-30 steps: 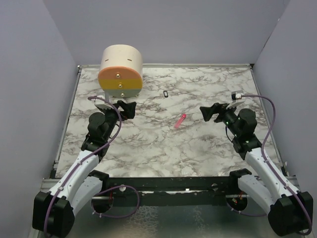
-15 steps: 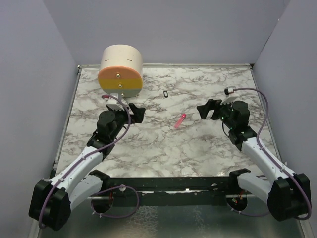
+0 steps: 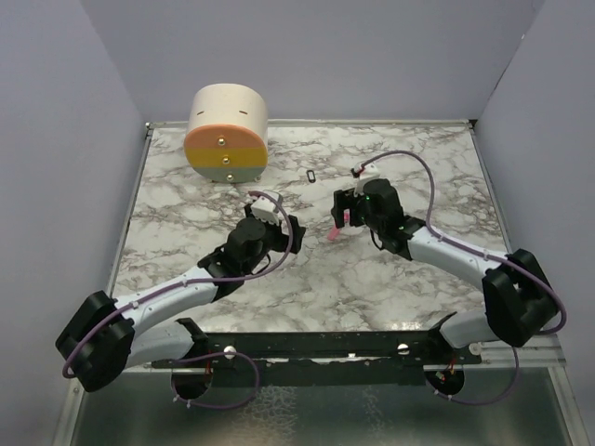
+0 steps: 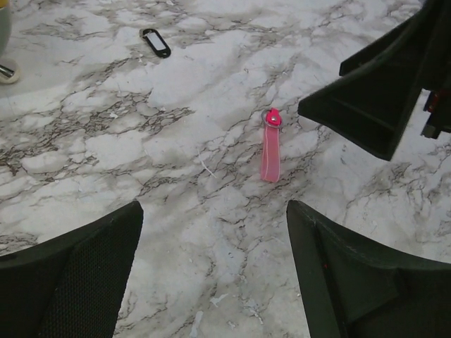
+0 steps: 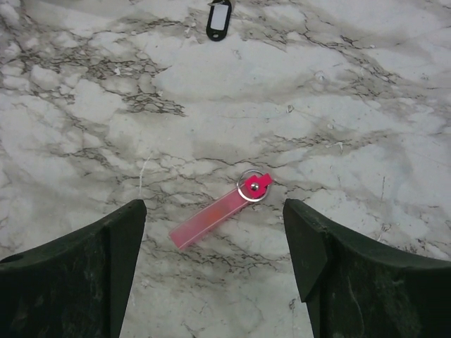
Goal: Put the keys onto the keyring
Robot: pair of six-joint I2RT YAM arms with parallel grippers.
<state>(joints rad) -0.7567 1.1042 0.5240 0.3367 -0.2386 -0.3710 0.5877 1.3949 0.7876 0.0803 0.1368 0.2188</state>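
The keys (image 3: 333,232), a slim pink strap with a small metal ring at one end, lie flat mid-table. My right gripper (image 3: 340,212) hovers open right over them; in the right wrist view the keys (image 5: 215,217) lie between its fingertips (image 5: 127,232), untouched. My left gripper (image 3: 290,229) stands open just left of them; its view shows the keys (image 4: 270,151) ahead and the right gripper's fingers (image 4: 380,105) beyond. The keyring (image 3: 310,175), a black oval with a pale centre, lies apart farther back, also seen as keyring (image 4: 156,42) and keyring (image 5: 219,15).
A cream cylinder (image 3: 226,133) with an orange and yellow front and brass knobs stands at the back left. Grey walls close in the marble table (image 3: 418,279) on three sides. A black rail (image 3: 316,344) runs along the near edge.
Both arms have reached in toward the middle: the right gripper has come over the keys, the left has closed in from the left. Keys and keyring have not moved.
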